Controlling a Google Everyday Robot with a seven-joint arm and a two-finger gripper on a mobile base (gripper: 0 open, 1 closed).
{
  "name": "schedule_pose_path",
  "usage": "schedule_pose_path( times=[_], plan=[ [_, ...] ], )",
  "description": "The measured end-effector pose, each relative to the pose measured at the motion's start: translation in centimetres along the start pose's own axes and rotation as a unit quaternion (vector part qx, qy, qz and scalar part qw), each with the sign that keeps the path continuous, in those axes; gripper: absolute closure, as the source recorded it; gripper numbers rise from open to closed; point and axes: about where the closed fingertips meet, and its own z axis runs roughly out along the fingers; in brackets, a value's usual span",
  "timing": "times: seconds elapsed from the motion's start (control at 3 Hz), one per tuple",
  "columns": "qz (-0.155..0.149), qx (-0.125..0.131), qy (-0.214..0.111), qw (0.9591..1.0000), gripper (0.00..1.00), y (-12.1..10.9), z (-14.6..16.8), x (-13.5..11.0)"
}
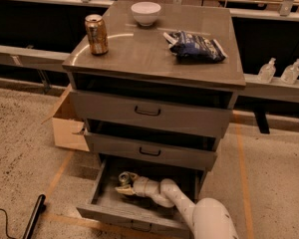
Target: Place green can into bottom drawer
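Observation:
The bottom drawer [107, 205] of the grey cabinet is pulled open. My white arm reaches into it from the lower right. My gripper [125, 185] is inside the drawer at its back left, low over the floor. The green can [124, 177] is right at the gripper's tip, its silver top rim showing and its body mostly hidden in the drawer's shadow. The can rests on the drawer floor and is not held.
The two upper drawers [148, 112] are slightly open. On the cabinet top stand a gold-brown can [96, 34], a white bowl [145, 12] and a dark blue snack bag [194, 46]. A cardboard box [69, 123] sits left of the cabinet. A black rod [34, 216] lies on the floor.

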Motion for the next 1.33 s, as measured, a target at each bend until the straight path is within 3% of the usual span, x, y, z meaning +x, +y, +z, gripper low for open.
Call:
schedule_pose_path(
  times=[0.33,0.67,1.0,1.33],
  plan=[
    [0.006,0.007,-0.001,1.0000,0.00,-0.2,-0.4,0.1],
    [0.008,0.016,0.007,0.9998,0.04,-0.5,-1.9,-0.3],
    [0.007,0.022,0.021,0.9995,0.20,-0.5,-4.2,-1.0],
    [0.006,0.027,0.043,0.9987,0.43,-0.3,-7.0,-1.8]
  ],
)
